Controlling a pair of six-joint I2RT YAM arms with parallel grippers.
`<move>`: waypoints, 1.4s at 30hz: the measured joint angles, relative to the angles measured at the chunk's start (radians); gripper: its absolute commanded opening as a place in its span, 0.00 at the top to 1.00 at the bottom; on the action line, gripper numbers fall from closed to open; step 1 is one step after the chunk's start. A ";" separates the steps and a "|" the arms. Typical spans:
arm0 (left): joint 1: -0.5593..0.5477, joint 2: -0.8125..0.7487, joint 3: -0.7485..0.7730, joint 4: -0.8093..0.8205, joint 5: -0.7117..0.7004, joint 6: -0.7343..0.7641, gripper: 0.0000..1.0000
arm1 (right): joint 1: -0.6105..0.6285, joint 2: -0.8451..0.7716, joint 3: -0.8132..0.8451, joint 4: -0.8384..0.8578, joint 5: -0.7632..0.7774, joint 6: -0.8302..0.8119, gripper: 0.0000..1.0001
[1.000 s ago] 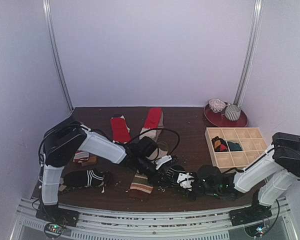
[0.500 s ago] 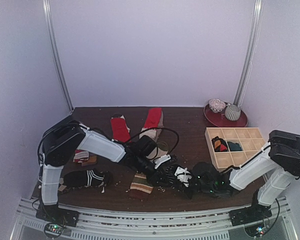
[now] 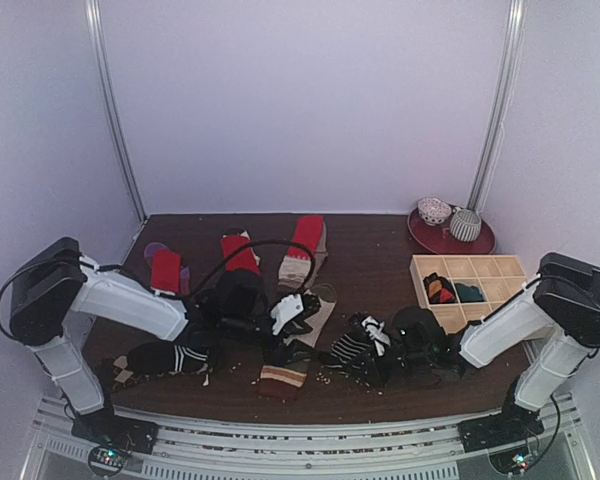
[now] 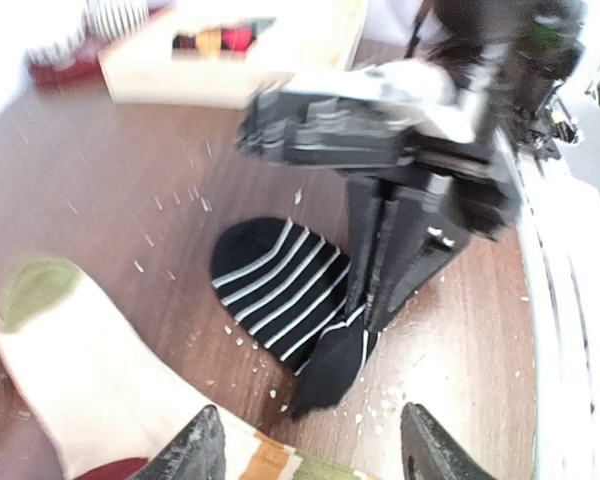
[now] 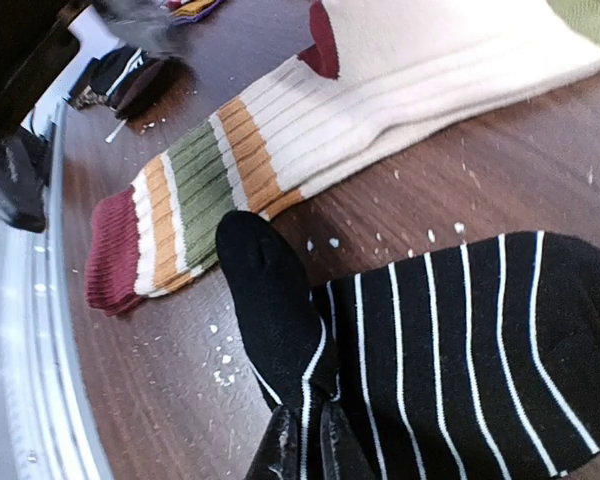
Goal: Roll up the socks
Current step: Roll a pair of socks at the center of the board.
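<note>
Since the right gripper (image 5: 302,452) sits closest to the near edge, around 5 o'clock on the dark brown wooden table (image 3: 380,250), I'll start there. Its jaws are pressed together on a fold at the edge of the soft black sock with thin white stripes (image 5: 460,330). The rest of that sock lies bunched on the table just past the fingers. My guess is it's pinching the edge so the fabric can be lifted and turned over on itself to start a roll.

At 6 o'clock, just beside it, lies the beige ribbed sock with red, brown and green bands (image 5: 230,170). It's flat, unrolled, and nobody's holding it. Over at 8 o'clock a second black striped sock (image 3: 165,357) lies loose too, probably the mate.

Nearer the middle, the left gripper (image 4: 310,452) hangs over the beige sock with its jaws spread and nothing between them. It looks free to pin or catch the striped sock's other end, but that's only my read.

Further back, from 10 to 12 o'clock, the red socks with beige cuffs (image 3: 242,258) lie flat, so they're waiting their turn. At 3 o'clock sits the pale wooden compartment tray (image 3: 478,318) with a couple of bundles in it. I'm guessing that's where rolled pairs go. At 2 o'clock, farthest back, there's a dark red plate (image 3: 442,245) carrying two small patterned bowls (image 3: 465,225).
</note>
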 measured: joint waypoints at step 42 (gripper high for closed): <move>-0.053 0.379 0.132 0.292 0.169 0.127 1.00 | -0.200 0.117 0.025 0.035 -0.427 0.133 0.98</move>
